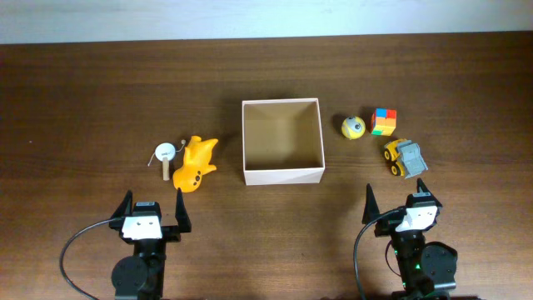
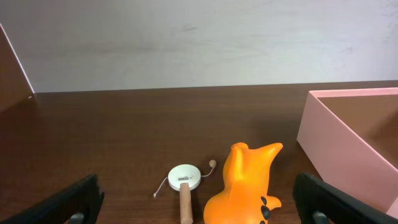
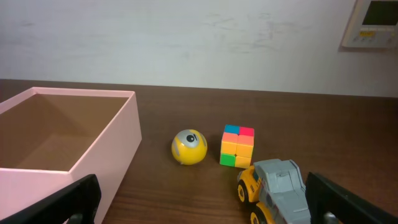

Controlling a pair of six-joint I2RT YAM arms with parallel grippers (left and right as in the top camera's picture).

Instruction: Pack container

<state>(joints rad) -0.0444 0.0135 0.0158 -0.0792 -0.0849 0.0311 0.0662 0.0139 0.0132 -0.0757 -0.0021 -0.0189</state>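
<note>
The container [image 1: 282,176], a square shallow box with light pink walls and a tan inside, stands empty at the table's middle; it also shows in the left wrist view [image 2: 339,134] and the right wrist view [image 3: 106,152]. Left of it lie an orange animal toy [image 1: 196,163] [image 2: 244,183] and a small white drum rattle with a wooden handle [image 1: 165,156] [image 2: 184,182]. Right of it lie a yellow ball [image 1: 352,127] [image 3: 189,147], a coloured cube [image 1: 383,122] [image 3: 237,145] and a yellow and grey toy truck [image 1: 404,157] [image 3: 277,190]. My left gripper [image 1: 155,212] [image 2: 200,211] and right gripper [image 1: 398,198] [image 3: 205,208] are open and empty near the front edge.
A white wall runs behind the table's far edge. A panel [image 3: 372,23] hangs on the wall at the right.
</note>
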